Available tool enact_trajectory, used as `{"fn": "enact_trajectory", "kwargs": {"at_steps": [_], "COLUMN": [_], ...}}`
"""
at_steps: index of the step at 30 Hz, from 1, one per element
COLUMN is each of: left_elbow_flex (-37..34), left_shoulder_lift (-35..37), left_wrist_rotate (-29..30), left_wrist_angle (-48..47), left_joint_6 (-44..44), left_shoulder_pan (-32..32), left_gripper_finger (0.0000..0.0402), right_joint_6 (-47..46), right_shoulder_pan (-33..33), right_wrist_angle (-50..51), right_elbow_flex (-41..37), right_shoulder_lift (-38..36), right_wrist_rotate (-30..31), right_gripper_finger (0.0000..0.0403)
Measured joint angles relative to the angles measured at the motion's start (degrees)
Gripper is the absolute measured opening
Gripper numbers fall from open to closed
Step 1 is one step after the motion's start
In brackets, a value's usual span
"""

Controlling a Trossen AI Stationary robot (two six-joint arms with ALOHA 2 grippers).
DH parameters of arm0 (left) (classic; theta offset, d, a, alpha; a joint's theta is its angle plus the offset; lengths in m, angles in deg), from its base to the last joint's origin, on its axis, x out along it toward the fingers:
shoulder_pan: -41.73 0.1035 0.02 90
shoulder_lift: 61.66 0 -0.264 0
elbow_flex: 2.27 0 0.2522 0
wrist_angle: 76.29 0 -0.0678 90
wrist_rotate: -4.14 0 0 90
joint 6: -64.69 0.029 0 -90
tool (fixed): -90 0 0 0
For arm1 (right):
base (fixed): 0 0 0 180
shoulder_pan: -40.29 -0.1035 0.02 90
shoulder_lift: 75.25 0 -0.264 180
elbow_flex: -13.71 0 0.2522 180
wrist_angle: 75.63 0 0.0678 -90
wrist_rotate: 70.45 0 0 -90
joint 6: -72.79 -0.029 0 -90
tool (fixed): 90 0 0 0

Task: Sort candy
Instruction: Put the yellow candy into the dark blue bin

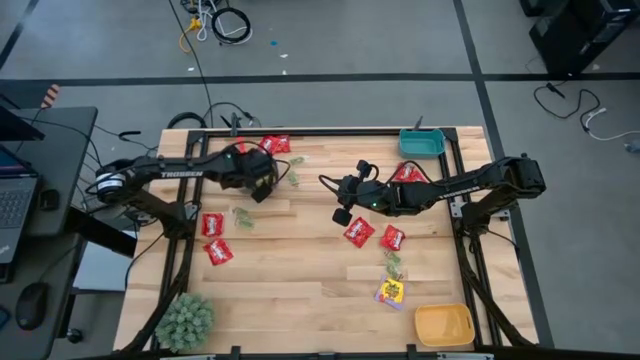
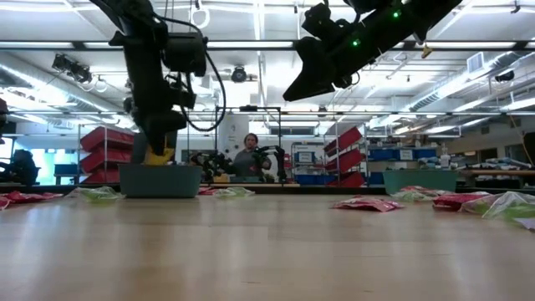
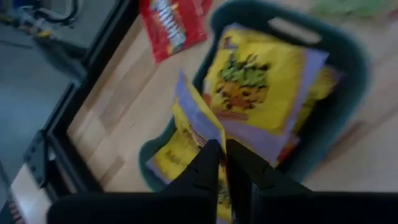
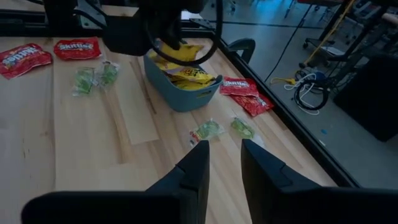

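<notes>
My left gripper [image 3: 225,152] hangs over a teal bin [image 3: 348,56] at the table's far left, its fingers nearly together on a yellow candy packet [image 3: 193,118]. More yellow packets [image 3: 255,81] lie in that bin. My right gripper [image 4: 225,163] waits open in the air over the table's middle [image 1: 343,200], with nothing between its fingers. Red packets [image 1: 213,224] and pale green ones [image 1: 243,217] lie flat on the wood. Another yellow one [image 1: 390,292] lies near the front right. My left gripper pinches the yellow packet by its upper edge [image 3: 214,142] between the two fingertips, coming from above and slanting down. The packet hangs tilted below the fingers, its lower part down inside the teal bin among the other yellow packets.
A second teal bin [image 1: 422,143] stands at the far right corner and a yellow-orange bin [image 1: 443,325] at the near right corner. A fuzzy green plant [image 1: 185,320] sits at the near left. Red packets [image 1: 275,145] lie just beyond the left bin.
</notes>
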Motion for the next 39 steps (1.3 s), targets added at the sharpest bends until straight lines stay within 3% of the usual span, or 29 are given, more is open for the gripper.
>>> {"fn": "enact_trajectory", "kwargs": {"at_steps": [7, 12, 15, 18, 20, 24, 28, 39], "left_elbow_flex": [2.3, 2.3, 2.3, 1.5, -0.03, -4.11, -8.29, -15.22], "left_shoulder_lift": [0.02, 0.28, 1.89, 3.76, 4.57, 4.96, 4.94, 4.94], "left_wrist_rotate": [-5.81, -6.05, -4.31, -4.67, -6.38, -9.31, -13.96, -16.79], "left_wrist_angle": [2.36, 3.2, 3.05, 2.59, 3.5, 6.37, 13.79, 25.31], "left_joint_6": [3.63, 7.64, 9.04, 9.13, 9.13, 9.69, 11.08, 12.55], "left_shoulder_pan": [-0.16, -0.15, -0.16, 0.99, 2.26, 5.24, 7.5, 7.89], "left_gripper_finger": [0.0093, 0.0123, 0.0097, 0.0032, 0.001, 0.0004, 0.0002, 0.0001], "right_joint_6": [0.0, -0.09, 0.0, -0.17, -0.55, -1.51, -1.96, -2.52], "right_shoulder_pan": [0.0, 0.0, 0.0, 0.06, 0.39, 0.92, 0.94, 1.64], "right_wrist_angle": [0.51, 2.24, 3.44, 5.01, 5.84, 5.99, 5.97, 5.55], "right_elbow_flex": [0.0, -0.02, -0.04, -0.04, -0.04, -0.07, -0.07, -0.07], "right_shoulder_lift": [0.0, 0.0, 0.0, 0.0, 0.0, 0.0, 0.0, 0.0], "right_wrist_rotate": [-0.02, -0.02, -0.04, -2.05, -4.88, -10.65, -11.78, -13.56], "right_gripper_finger": [0.008, 0.008, 0.0079, 0.0065, 0.0045, 0.0006, 0.0004, 0.0001]}}
